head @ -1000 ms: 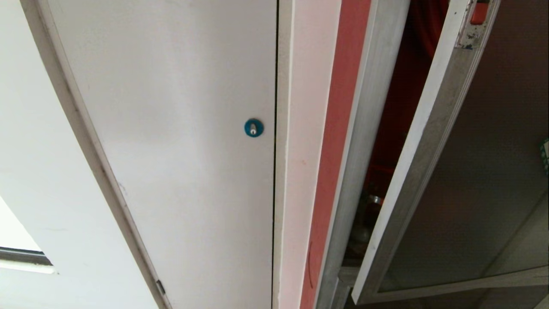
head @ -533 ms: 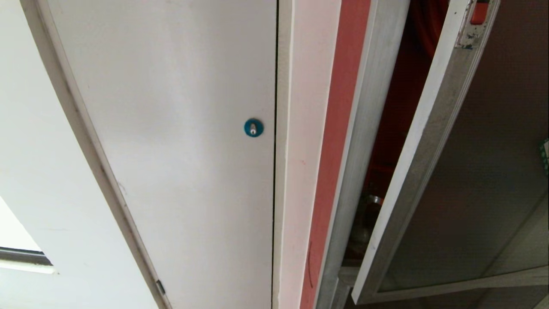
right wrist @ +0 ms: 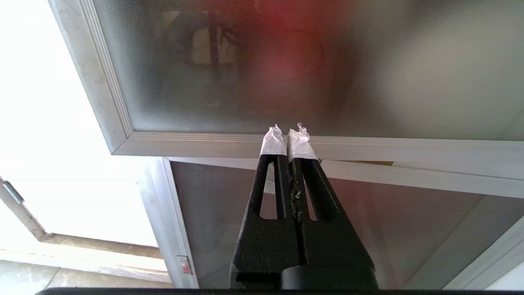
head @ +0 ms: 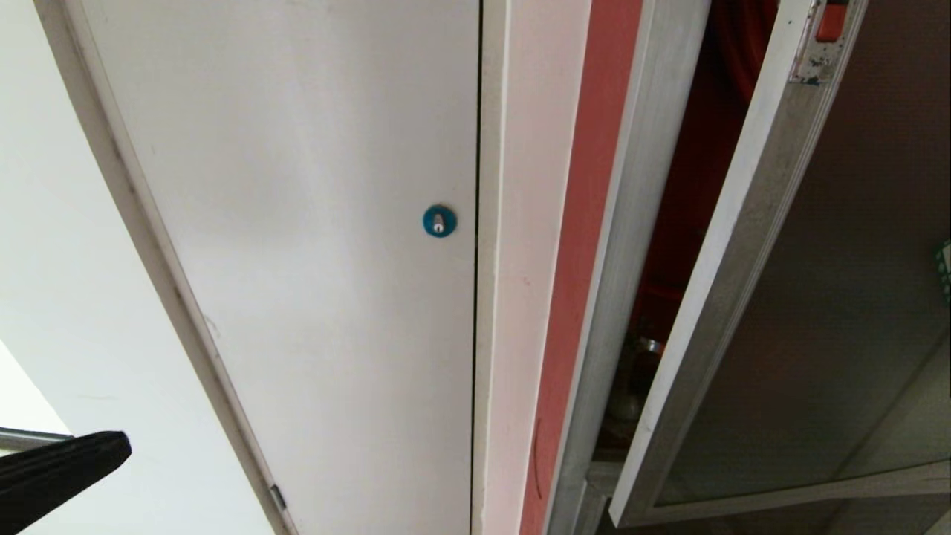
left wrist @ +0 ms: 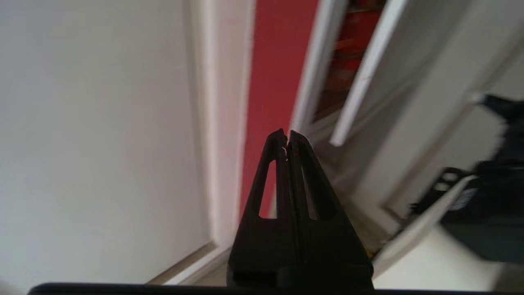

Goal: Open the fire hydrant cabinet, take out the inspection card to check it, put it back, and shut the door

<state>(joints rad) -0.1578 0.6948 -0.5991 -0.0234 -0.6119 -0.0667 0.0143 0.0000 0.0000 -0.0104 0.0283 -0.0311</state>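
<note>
Fire hydrant cabinet (head: pixel 631 223); door (head: pixel 839 297) ajar, likely for card retrieval; left gripper (left wrist: pixel 287 137) pinched together, empty; right gripper (right wrist: pixel 287 135) closed, empty, below door frame

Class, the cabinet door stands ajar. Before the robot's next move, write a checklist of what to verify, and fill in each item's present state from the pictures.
1. The door stands ajar, gap beside the cabinet frame: ok.
2. Left tool shut and empty, so ready to go to the door: ok.
3. Left tool at the door edge: not ok; it shows only at the head view's lower left corner.
4. Right tool shut, holding nothing, below the door's bottom rail: ok.
5. Inspection card located inside: cannot tell; it is not in view.
</note>
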